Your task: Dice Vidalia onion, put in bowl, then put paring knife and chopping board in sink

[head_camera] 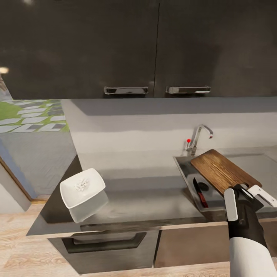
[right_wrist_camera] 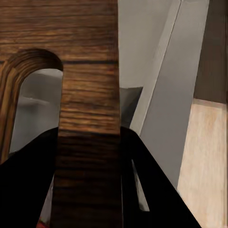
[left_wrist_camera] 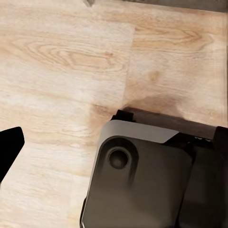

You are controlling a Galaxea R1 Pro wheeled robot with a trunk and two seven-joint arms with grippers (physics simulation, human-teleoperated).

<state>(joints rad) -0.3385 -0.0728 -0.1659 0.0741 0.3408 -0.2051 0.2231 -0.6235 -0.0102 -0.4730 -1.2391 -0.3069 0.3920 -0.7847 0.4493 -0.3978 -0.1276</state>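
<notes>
Sink (head_camera: 188,169): brown slotted chopping board (head_camera: 223,171)

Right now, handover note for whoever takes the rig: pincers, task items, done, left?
Right pincer: shut on the chopping board at its handle end, board tilted over the sink.
Left pincer: state can't be read; its wrist camera looks down at the wood floor.
Paring knife: already in the sink.
Bowl: on the countertop, diced onion inside.
Done: dicing, transfer, knife.
Left: lower the board into the sink, release.
</notes>
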